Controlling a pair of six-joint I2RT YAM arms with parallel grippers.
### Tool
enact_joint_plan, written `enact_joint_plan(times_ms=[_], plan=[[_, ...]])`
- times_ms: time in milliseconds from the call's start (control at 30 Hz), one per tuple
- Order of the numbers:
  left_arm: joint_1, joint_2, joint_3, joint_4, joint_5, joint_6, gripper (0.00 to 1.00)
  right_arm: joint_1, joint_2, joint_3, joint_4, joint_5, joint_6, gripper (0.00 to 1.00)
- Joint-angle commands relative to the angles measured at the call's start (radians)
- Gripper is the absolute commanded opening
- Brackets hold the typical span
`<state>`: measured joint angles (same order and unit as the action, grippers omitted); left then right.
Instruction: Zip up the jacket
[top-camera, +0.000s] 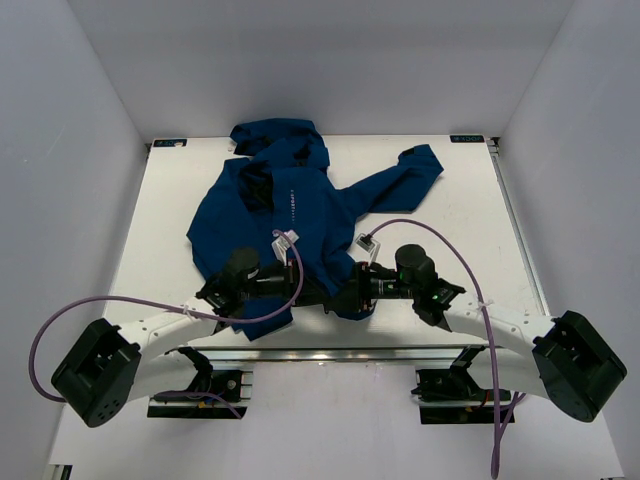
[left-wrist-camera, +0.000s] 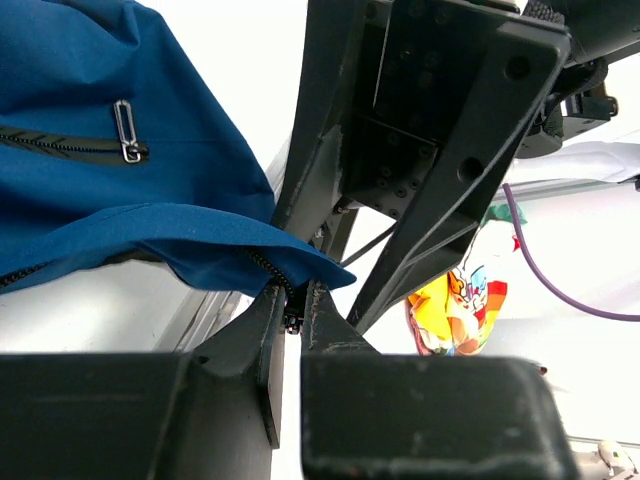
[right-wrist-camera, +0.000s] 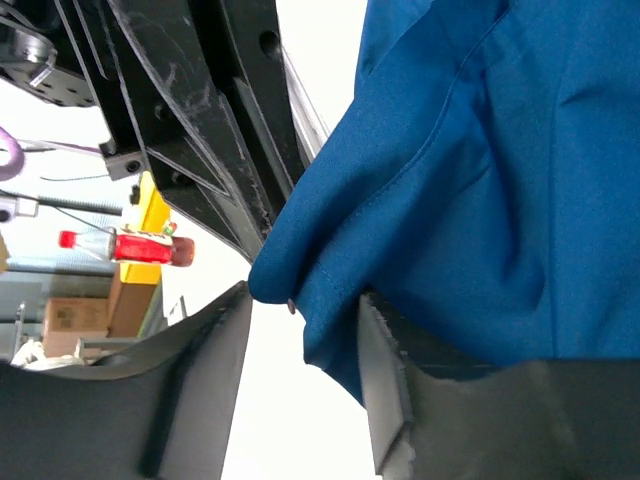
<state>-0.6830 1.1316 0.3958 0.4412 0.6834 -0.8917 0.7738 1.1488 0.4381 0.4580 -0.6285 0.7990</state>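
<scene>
Navy-blue fabric, a rumpled hooded jacket (top-camera: 300, 215), lies on the matte white table (top-camera: 460, 200). Its hood is at the far edge, one long sleeve (top-camera: 400, 175) is flung out to the right, and its near hem sits by the front edge where both arms meet. From above, the two black grippers are only dark shapes against the cloth.

The left wrist camera settles the left gripper (left-wrist-camera: 296, 302): its jaws are pinched together on the bottom end of the black front zipper (left-wrist-camera: 268, 268) at the hem corner. A small silver pocket zipper pull (left-wrist-camera: 125, 130) shows higher on the cloth.

The right wrist camera shows the right gripper (right-wrist-camera: 305, 305) with jaws apart — a folded hem corner hangs between them, clear of the finger (right-wrist-camera: 215, 345) on that view's left.
</scene>
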Motion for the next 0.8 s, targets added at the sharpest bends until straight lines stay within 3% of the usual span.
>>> enact_joint_plan(times_ms=[0,200,233,333,500,567,600,700,767], plan=[[-0.001,-0.029,-0.014,0.001,-0.016,0.002,0.0,0.002,-0.023,-0.009,0.123,-0.01,0.057,0.49],[-0.006,-0.016,0.002,-0.051,0.002,0.039,0.0,0.002,-0.023,-0.001,0.137,0.01,0.086,0.46],[-0.006,-0.018,0.005,-0.07,0.004,0.043,0.0,0.002,-0.026,0.001,0.139,0.015,0.088,0.35],[-0.006,-0.036,0.002,-0.09,0.002,0.053,0.0,0.001,-0.04,0.005,0.113,0.032,0.079,0.15],[-0.006,-0.078,0.002,-0.116,-0.002,0.076,0.0,-0.001,-0.064,0.001,0.036,0.07,0.055,0.12],[-0.006,-0.088,0.005,-0.14,0.013,0.092,0.0,-0.002,-0.064,-0.002,0.044,0.075,0.06,0.0],[-0.006,-0.092,0.006,-0.147,0.013,0.096,0.05,-0.001,-0.064,-0.004,0.047,0.072,0.06,0.0],[-0.006,-0.102,0.006,-0.162,0.022,0.106,0.32,-0.001,-0.057,0.001,0.051,0.05,0.048,0.0],[-0.006,-0.11,0.003,-0.15,0.022,0.106,0.4,-0.002,-0.051,0.002,0.045,0.039,0.042,0.0]])
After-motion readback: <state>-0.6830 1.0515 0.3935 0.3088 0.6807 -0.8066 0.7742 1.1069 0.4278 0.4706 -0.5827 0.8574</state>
